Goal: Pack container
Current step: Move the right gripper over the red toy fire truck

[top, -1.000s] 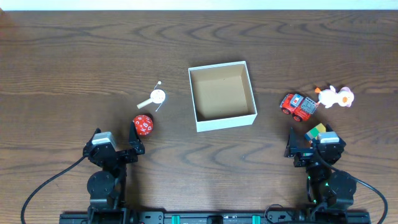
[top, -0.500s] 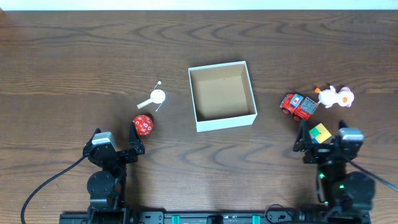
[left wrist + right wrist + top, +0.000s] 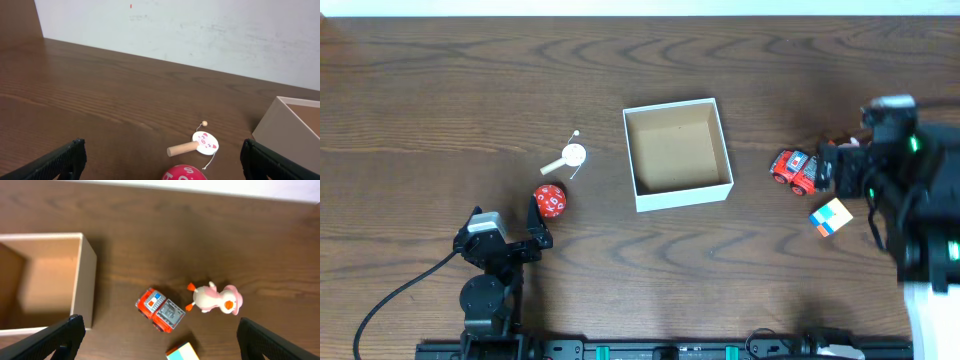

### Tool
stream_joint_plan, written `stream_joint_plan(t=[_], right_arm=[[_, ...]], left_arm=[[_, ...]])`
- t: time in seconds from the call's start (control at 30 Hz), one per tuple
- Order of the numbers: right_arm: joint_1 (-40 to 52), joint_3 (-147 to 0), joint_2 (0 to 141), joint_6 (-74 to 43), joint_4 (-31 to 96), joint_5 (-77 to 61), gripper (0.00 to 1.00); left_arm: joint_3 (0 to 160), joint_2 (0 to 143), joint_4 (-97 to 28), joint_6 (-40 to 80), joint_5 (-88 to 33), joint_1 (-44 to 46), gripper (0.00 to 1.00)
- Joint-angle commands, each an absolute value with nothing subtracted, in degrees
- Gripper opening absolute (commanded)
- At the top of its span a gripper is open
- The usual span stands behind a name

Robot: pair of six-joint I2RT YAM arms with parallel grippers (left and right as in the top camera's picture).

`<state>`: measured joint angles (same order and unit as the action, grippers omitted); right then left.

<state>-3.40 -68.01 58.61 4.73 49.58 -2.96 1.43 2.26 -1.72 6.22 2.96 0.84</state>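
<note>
My left pincer is held well up in the air near the front edge of the wooden table. Its two fingers are spread wide apart and hold nothing. A red ball with white marks lies on the table, lower than its fingers. A little farther out lies a small white rattle drum with a wooden handle. My right pincer hangs above the right side of the table, its fingers likewise wide apart and empty. Through its wrist camera I look down on a red toy truck and a white and pink duck just beside each other, and a coloured cube lies nearer to me. The container, a square open box that is white outside and tan inside, stands mid-table between my two arms, left of the truck, its floor bare.
</note>
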Motion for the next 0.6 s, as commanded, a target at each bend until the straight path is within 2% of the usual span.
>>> stream_joint_plan(t=[0.0, 0.17, 0.57], right_arm=[[-2.98, -70.43, 64.97, 7.94, 50.52, -1.17, 0.99], [-2.98, -70.43, 69.49, 10.66, 51.13, 3.09, 0.99], [-2.98, -70.43, 78.17, 34.98, 49.36, 2.96, 0.99]], left_arm=[[0.23, 2.48, -3.86, 6.31, 3.60, 0.56, 0.98], [0.23, 2.48, -3.86, 6.31, 3.60, 0.56, 0.98], [0.23, 2.48, -3.86, 6.31, 3.60, 0.54, 0.98]])
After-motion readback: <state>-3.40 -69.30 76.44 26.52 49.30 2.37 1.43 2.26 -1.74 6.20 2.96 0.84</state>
